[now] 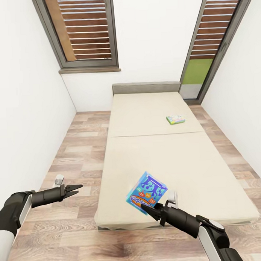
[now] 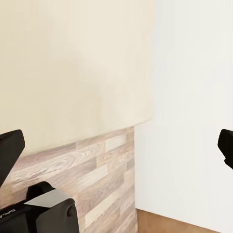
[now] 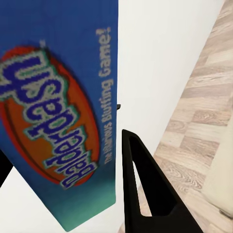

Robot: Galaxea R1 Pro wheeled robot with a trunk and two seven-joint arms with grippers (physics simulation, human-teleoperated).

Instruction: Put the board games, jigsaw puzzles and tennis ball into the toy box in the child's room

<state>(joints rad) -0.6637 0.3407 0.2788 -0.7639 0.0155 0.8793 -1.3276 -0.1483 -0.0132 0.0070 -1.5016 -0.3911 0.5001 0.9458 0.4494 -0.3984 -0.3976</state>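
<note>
A blue board game [image 1: 147,194] with a red-orange logo is lifted, tilted, above the near end of the bed [image 1: 165,159], and my right gripper [image 1: 147,209] is shut on its lower edge. In the right wrist view the game [image 3: 63,111] fills the space beside one dark finger [image 3: 141,189]. A second board game [image 1: 175,119], pale green and blue, lies flat on the far mattress section near the right side. My left gripper [image 1: 75,190] hovers open over the floor left of the bed, with nothing between its fingertips [image 2: 9,150]. The table, toy box, jigsaw puzzles and tennis ball are out of view.
The grey headboard [image 1: 146,87] stands against the far white wall between two tall grey-framed windows [image 1: 85,32]. Wood-plank floor [image 1: 74,147] runs along both sides of the bed. White walls close in at left and right.
</note>
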